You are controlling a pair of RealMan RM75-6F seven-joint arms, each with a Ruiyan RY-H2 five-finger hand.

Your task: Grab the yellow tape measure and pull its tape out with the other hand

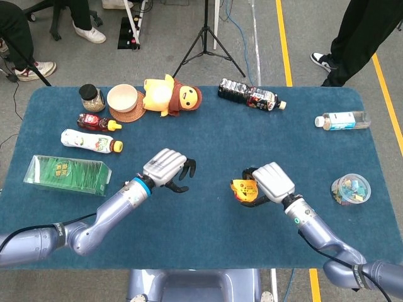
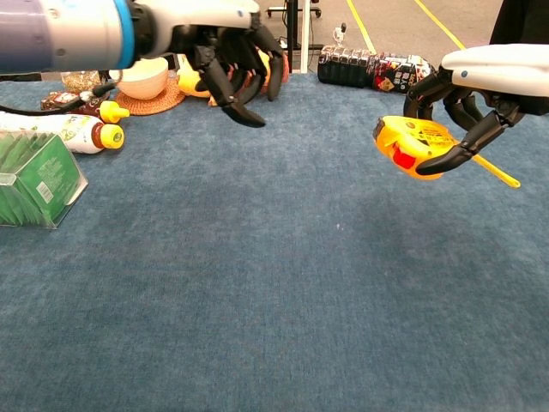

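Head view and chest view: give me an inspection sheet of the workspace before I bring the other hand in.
Surface: blue table cloth, flat.
Job's things: yellow tape measure held above the cloth, red button showing, yellow strip sticking out.
Clutter: plush duck, bowl on woven coaster, jar, several bottles, green box, candy tub.
Robot hands: right robot hand grips the tape measure; left robot hand open, apart from it.
Cables: on the floor beyond the table.
Surroundings: tripod, people's legs.
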